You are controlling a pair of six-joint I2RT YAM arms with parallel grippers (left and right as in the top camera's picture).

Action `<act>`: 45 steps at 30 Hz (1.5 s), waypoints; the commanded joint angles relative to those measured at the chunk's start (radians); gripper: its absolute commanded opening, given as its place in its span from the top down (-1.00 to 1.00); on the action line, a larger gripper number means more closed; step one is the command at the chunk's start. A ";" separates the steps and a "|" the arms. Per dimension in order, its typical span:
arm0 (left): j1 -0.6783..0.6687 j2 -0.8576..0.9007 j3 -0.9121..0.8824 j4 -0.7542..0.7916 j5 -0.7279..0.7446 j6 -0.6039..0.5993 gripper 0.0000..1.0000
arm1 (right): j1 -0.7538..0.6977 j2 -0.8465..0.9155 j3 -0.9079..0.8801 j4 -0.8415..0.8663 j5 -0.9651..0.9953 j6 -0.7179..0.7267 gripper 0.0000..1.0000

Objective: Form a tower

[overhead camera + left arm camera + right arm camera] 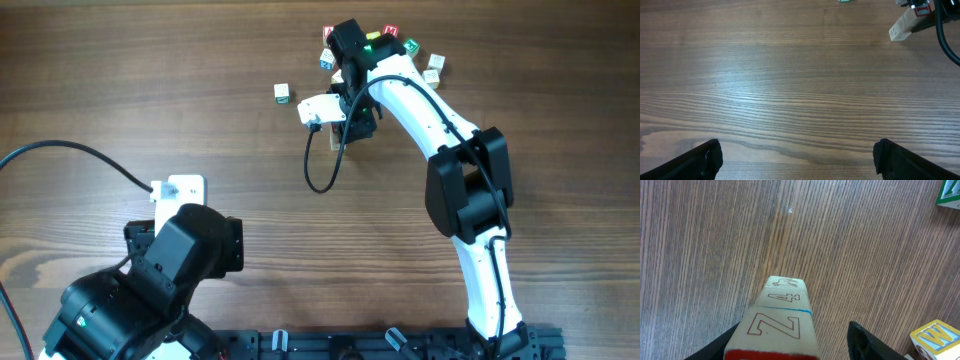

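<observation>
The tower (782, 315) is a short stack of pale wooden letter cubes. Its top cube has a red top face and a red outlined Z on its side, and a thin blue line shows at the joint below. My right gripper (795, 344) straddles that top cube and is open: the left finger lies against the cube, and the right finger (870, 342) stands off with a gap. From overhead the gripper (352, 122) covers most of the tower (335, 140). My left gripper (797, 161) is open over bare wood, far from the tower (902, 27).
Loose letter cubes lie around the tower: one to its left (282, 92) and several behind the right arm (411, 47), (436, 64). A yellow W cube (935, 337) sits close to the right finger. A black cable (320, 170) loops down from the right wrist.
</observation>
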 commanded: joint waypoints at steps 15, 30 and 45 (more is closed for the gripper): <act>0.002 -0.002 0.002 0.002 -0.002 0.008 -1.00 | 0.004 0.024 -0.005 0.005 -0.013 0.008 -0.45; 0.002 -0.002 0.002 0.002 -0.002 0.008 -1.00 | 0.004 0.024 -0.005 0.005 -0.014 0.008 -0.13; 0.002 -0.002 0.002 0.002 -0.002 0.008 -1.00 | 0.005 -0.025 0.006 -0.014 -0.137 0.071 -1.00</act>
